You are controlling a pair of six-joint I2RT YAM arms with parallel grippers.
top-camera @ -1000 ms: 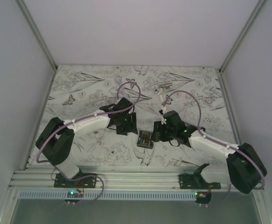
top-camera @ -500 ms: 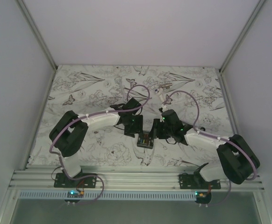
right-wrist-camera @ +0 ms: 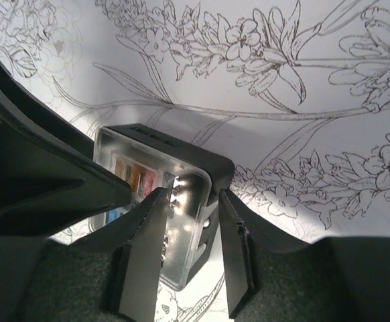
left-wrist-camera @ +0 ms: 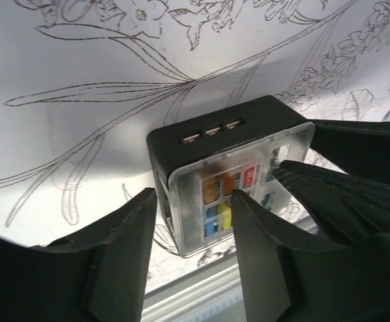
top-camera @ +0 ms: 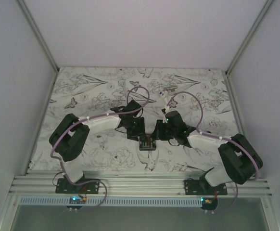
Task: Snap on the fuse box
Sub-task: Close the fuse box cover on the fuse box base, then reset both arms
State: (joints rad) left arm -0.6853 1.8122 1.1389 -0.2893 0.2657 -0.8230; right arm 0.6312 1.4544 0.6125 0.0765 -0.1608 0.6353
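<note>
Our left fingers (left-wrist-camera: pixel 121 261) and right fingers (right-wrist-camera: pixel 145 248) straddled the small black plastic fuse box (left-wrist-camera: pixel 215 134), grip unclear; uneven pressing might tip it.

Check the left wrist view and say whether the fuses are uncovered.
No: a clear cover lies over the fuses of the fuse box.
</note>
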